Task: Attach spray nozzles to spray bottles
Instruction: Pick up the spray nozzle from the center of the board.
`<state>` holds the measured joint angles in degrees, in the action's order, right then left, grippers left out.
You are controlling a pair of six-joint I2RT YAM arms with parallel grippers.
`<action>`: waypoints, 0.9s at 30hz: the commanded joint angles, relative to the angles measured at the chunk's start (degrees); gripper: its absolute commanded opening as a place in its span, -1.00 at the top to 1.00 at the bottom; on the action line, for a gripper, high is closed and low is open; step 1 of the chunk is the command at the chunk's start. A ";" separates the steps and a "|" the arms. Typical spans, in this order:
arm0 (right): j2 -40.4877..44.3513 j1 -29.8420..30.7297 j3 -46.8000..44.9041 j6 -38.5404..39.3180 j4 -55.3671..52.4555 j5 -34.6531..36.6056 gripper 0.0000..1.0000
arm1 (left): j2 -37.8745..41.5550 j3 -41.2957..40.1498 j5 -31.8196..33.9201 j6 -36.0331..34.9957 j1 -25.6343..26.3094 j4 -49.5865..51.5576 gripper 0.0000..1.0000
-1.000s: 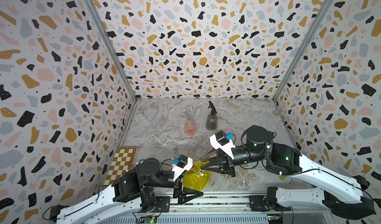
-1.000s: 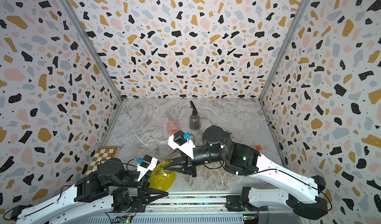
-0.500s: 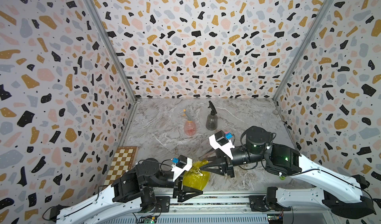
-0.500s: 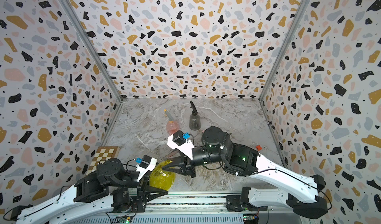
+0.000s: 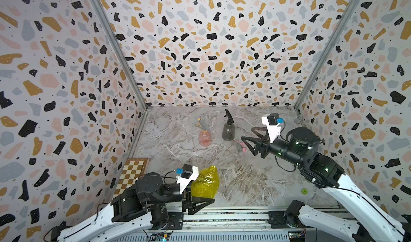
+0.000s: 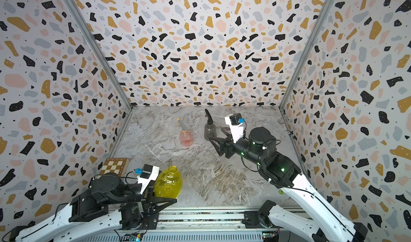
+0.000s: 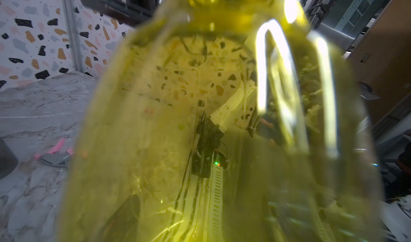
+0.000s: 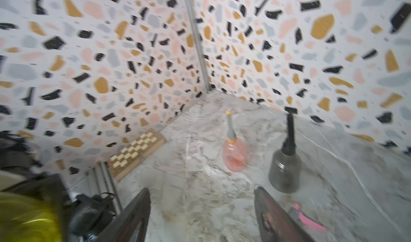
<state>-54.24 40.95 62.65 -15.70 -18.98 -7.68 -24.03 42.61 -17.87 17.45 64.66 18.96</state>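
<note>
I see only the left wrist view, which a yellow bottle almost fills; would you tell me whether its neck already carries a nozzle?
Observer: No. In both top views the yellow bottle has a bare, open neck.
Operator: Thank you. I see a grey-and-pink nozzle at the edge of my view; is the right hand on it?
Observer: Not yet. The right hand is open and empty, close to that nozzle but not around it.
Operator: And the other bottles?
Observer: Both stand upright and fitted: the pink bottle wears a grey-and-orange nozzle, the dark grey bottle a black nozzle.
</note>
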 commanded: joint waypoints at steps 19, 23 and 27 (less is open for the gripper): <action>-35.40 -19.12 -6.71 -3.01 12.71 -2.44 -0.47 | 4.58 1.98 7.75 -0.37 0.09 2.45 1.00; -38.81 -22.70 -5.48 -5.38 13.15 -3.09 -0.49 | 5.10 1.55 8.04 -0.01 0.06 2.72 1.00; -41.55 -25.43 -6.45 -8.65 13.64 -4.61 -0.48 | 5.81 1.03 8.28 0.52 0.07 2.48 1.00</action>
<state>-94.78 16.67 56.03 -21.19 -5.89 -10.07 -19.14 44.23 -10.07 17.39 64.66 23.27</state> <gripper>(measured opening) 0.743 0.822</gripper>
